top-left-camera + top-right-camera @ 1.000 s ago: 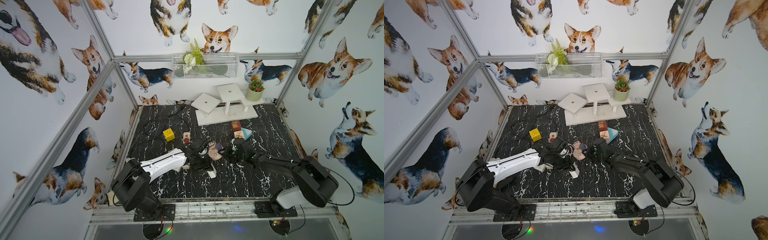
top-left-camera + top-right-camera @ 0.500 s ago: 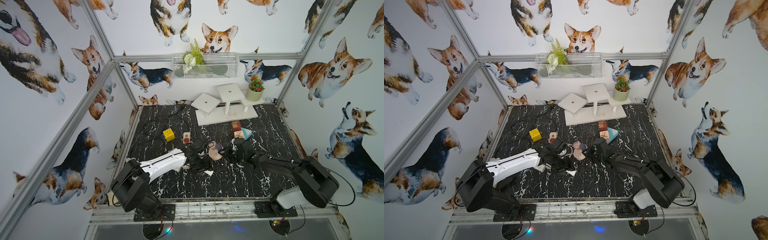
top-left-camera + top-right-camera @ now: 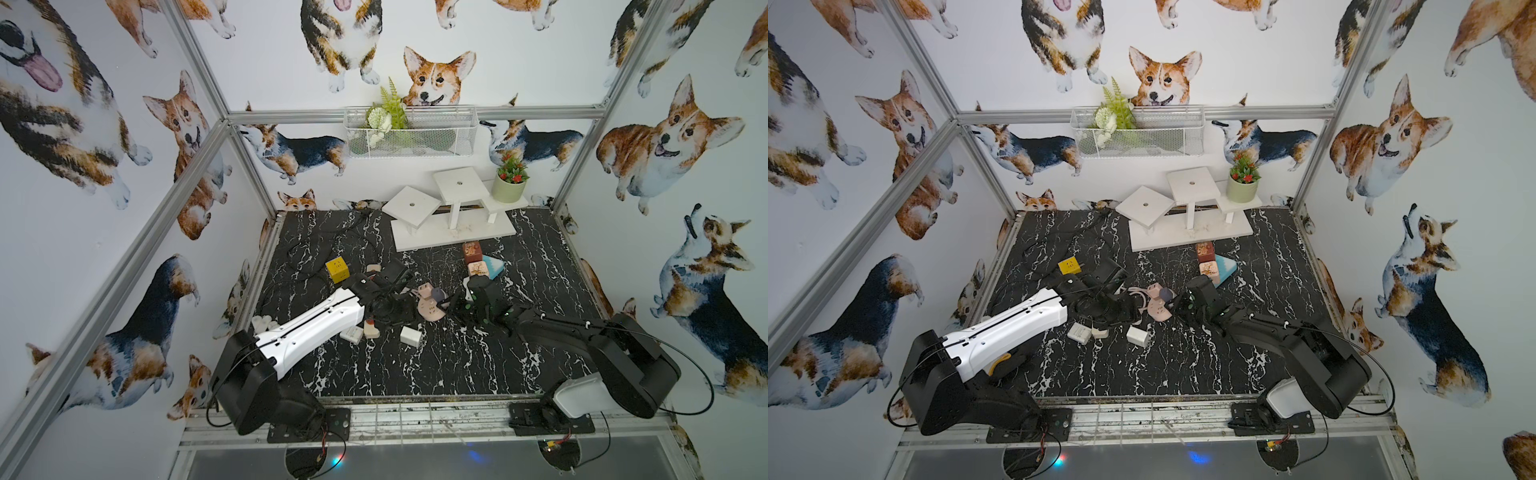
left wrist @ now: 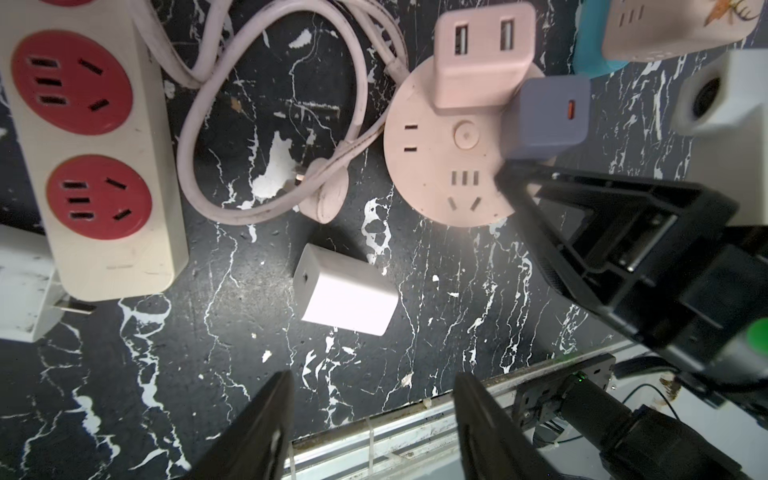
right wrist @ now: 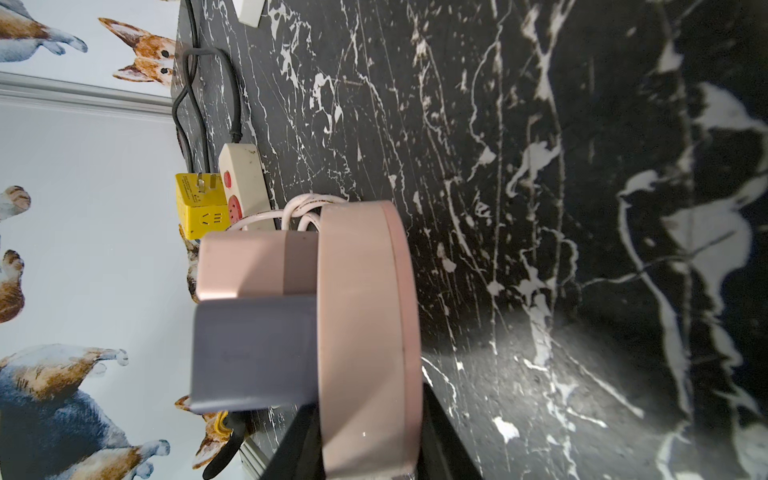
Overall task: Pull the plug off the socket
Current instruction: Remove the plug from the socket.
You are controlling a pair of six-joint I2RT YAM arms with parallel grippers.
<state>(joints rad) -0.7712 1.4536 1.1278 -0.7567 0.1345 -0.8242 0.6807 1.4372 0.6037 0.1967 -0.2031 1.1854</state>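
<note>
In both top views the left gripper itself is buried under its own wrist and cables. Its fingers are cut off at the frame edge of the left wrist view. The right gripper shows only its fingertips in the right wrist view. The plug's prongs are out of sight.

The left arm reaches low over the table, wrist bent down. The left gripper hangs above the plug with fingers spread and nothing between them. The right arm lies stretched toward the middle, its fingers pinching the socket's rim, one on the face and one beneath.

The plug lies on its side on the table, just beside the socket but apart from it. Its long axis is aslant to the front edge, and its port end points toward the strip. A grey charger and a pink adapter sit in the socket.
</note>
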